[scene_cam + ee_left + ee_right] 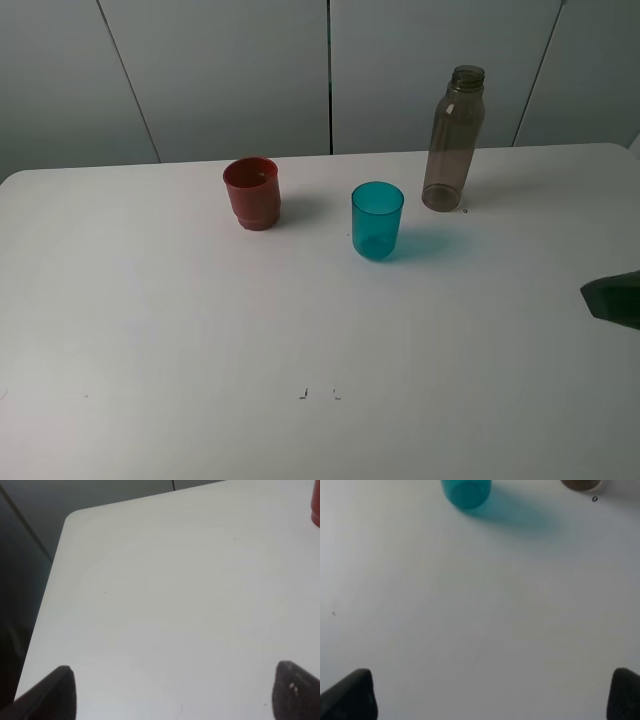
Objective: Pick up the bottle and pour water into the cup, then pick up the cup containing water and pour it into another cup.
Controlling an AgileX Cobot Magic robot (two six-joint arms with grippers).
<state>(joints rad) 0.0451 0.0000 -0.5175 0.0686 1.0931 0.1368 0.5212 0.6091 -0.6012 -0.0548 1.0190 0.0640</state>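
Table (150,330) surface bare between right gripper (490,695) and targets; nothing is seen blocking the path. Right gripper is held wide open, empty, touching nothing. Teal cup (377,221) is placed ahead of it, bottle (453,140) further ahead and to its right, both well apart from it. Red cup (252,193) is set beyond the teal cup, leftward. Left gripper (172,695) is also spread open, empty, over bare table.

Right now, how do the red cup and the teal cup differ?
The red cup is opaque, the teal cup translucent. The red cup is squat with a stepped base; the teal cup is taller and smooth-sided. The red cup stands left of the teal cup, farther from the bottle. Both stand upright, mouths open, ungripped.
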